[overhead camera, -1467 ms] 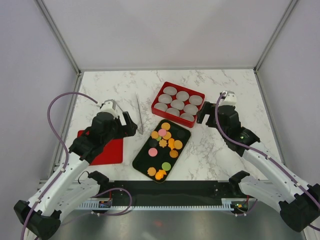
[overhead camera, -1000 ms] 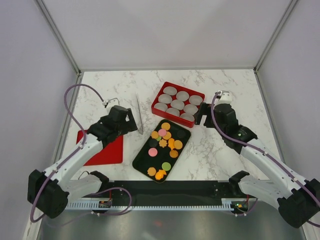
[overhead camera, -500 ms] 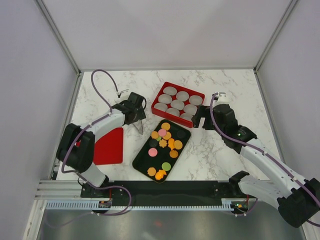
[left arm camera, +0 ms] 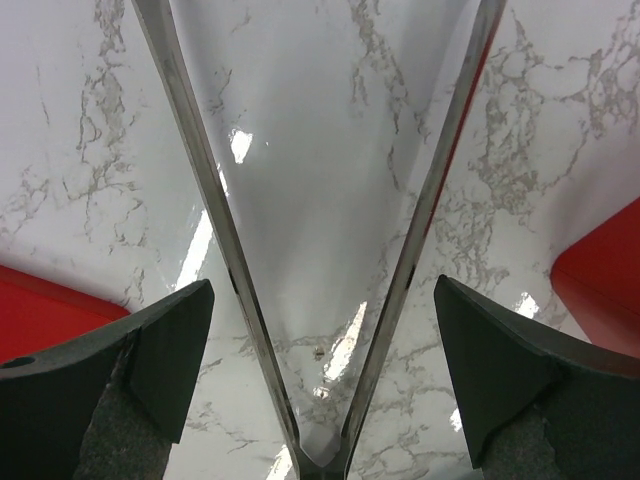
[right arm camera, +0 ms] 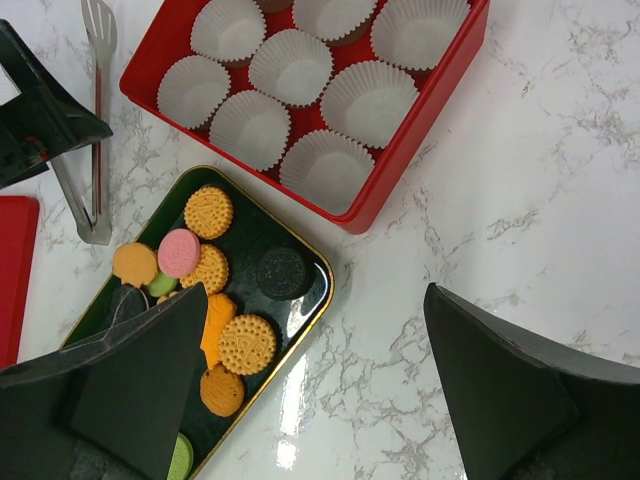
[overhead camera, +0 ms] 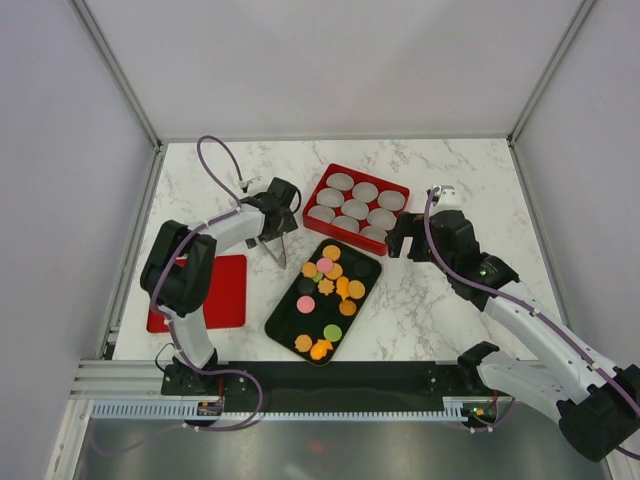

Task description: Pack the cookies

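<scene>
The cookies [overhead camera: 328,283], mostly orange with some pink, green and dark ones, lie on a black tray [overhead camera: 284,318] at mid table. They also show in the right wrist view [right arm camera: 210,270]. Metal tongs [overhead camera: 277,246] lie on the marble left of the tray. My left gripper [overhead camera: 277,220] is open over them. In the left wrist view the two tong arms [left arm camera: 205,190] form a V between my fingers [left arm camera: 150,370], which stand apart from them. My right gripper [overhead camera: 402,238] is open and empty above bare marble [right arm camera: 315,385] right of the tray.
A red box [overhead camera: 312,191] holding several white paper cups [right arm camera: 300,65] stands behind the tray. A flat red lid [overhead camera: 222,292] lies at the left near the table edge. White walls enclose the table.
My left arm has come down to the tongs. My right gripper has barely shifted. The tray and the box have not moved.
</scene>
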`<act>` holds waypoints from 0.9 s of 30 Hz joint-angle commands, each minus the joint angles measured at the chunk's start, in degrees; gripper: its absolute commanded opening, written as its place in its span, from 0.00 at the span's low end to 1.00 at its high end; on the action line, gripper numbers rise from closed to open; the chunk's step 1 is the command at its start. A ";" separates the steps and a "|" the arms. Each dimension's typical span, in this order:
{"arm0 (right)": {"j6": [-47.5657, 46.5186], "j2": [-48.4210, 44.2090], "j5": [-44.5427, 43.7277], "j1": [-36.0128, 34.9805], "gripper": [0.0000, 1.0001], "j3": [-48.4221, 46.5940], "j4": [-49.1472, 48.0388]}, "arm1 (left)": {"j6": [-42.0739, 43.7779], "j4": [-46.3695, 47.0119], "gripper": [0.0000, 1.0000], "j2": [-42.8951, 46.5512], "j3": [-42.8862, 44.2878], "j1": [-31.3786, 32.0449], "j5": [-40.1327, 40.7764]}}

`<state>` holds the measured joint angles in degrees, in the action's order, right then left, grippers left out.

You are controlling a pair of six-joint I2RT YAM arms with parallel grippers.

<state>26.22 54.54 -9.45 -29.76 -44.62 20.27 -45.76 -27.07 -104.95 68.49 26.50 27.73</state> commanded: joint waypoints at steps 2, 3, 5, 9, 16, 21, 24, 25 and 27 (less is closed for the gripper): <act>-0.64 -0.67 0.22 0.05 0.98 -0.20 -0.23 | -4.34 0.70 1.00 -1.84 2.09 -1.19 3.21; -0.64 -0.67 0.31 0.05 0.98 -0.12 -0.23 | -4.25 0.79 1.00 -2.28 2.17 -1.62 3.04; -0.64 -0.41 0.23 0.14 0.98 0.15 -0.23 | -3.12 0.79 1.00 -2.72 2.87 -1.89 2.77; -0.47 -0.23 -0.13 0.05 0.98 0.59 -0.23 | -1.00 0.88 0.99 -3.86 3.67 -1.98 2.42; 0.15 0.74 0.49 0.05 0.98 0.59 -0.23 | 1.20 1.14 0.93 -5.27 3.93 -2.51 1.10; 0.59 0.74 0.49 0.05 0.98 0.85 -0.41 | 3.03 1.40 0.81 -5.36 4.19 -2.68 0.58; 0.68 0.65 0.58 0.05 0.98 0.94 -0.32 | 5.75 1.23 0.75 -4.83 5.60 -2.68 0.58; 0.68 0.56 0.58 0.05 0.98 1.03 -0.32 | 6.03 1.23 0.74 -4.31 5.60 -2.68 0.75; 0.59 0.48 0.58 -0.12 0.98 0.94 -0.32 | 7.08 1.14 0.73 -2.12 6.13 -2.68 0.93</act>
<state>26.33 55.27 -8.97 -29.78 -43.83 20.64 -42.35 -26.87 -109.89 71.83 24.16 26.87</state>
